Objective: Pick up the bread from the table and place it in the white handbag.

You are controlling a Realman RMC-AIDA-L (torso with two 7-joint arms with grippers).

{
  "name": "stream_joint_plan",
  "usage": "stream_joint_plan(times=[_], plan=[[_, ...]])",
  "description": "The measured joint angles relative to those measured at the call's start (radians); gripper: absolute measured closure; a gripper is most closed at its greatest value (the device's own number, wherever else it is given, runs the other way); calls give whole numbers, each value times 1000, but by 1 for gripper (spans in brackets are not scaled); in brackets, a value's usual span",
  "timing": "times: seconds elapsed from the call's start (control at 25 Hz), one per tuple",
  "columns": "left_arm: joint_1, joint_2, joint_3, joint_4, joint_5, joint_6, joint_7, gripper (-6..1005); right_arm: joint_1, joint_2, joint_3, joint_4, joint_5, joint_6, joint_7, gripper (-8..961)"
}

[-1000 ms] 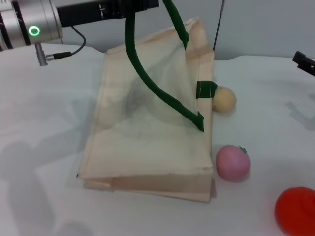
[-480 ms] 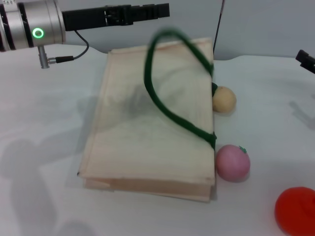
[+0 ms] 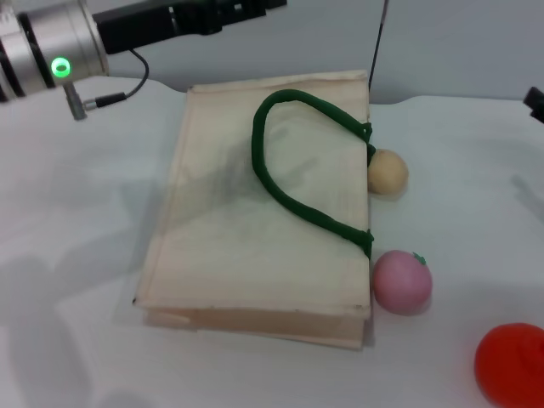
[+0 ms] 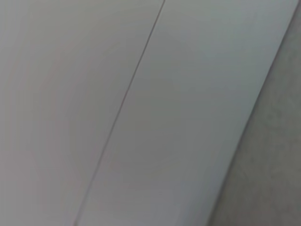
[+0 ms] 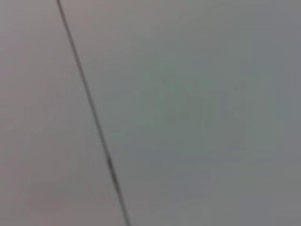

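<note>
The white handbag lies flat on the table in the head view, with one dark green strap handle resting in a loop on its upper side. My left gripper is high above the bag's far edge, at the top of the head view, and is apart from the handle. Only a dark tip of my right gripper shows at the right edge. Both wrist views show only a plain grey surface with a thin dark line.
A small round beige bun touches the bag's right edge. A pink ball sits by the bag's near right corner. A red round object is at the bottom right. A thin dark seam shows behind the bag.
The green handle, held up a second ago, has dropped onto the bag, and the raised bag side has collapsed flat. My left gripper has moved up slightly. My right gripper has drawn further right.
</note>
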Motion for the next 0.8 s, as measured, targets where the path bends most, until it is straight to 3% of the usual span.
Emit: stream_joint_plan(times=[0.16, 0.24, 0.52, 0.8], plan=[[77, -65, 0, -3, -160, -28, 331, 171, -19, 0, 143, 75, 1, 5, -226, 68], [120, -83, -2, 30, -236, -84, 497, 174, -25, 0, 204, 118, 1, 2, -348, 68], [207, -89, -14, 216, -479, -213, 773, 172, -54, 5, 383, 216, 0, 23, -545, 69], [252, -90, -87, 430, -760, -284, 1040, 170, -53, 6, 440, 246, 0, 93, -588, 68]])
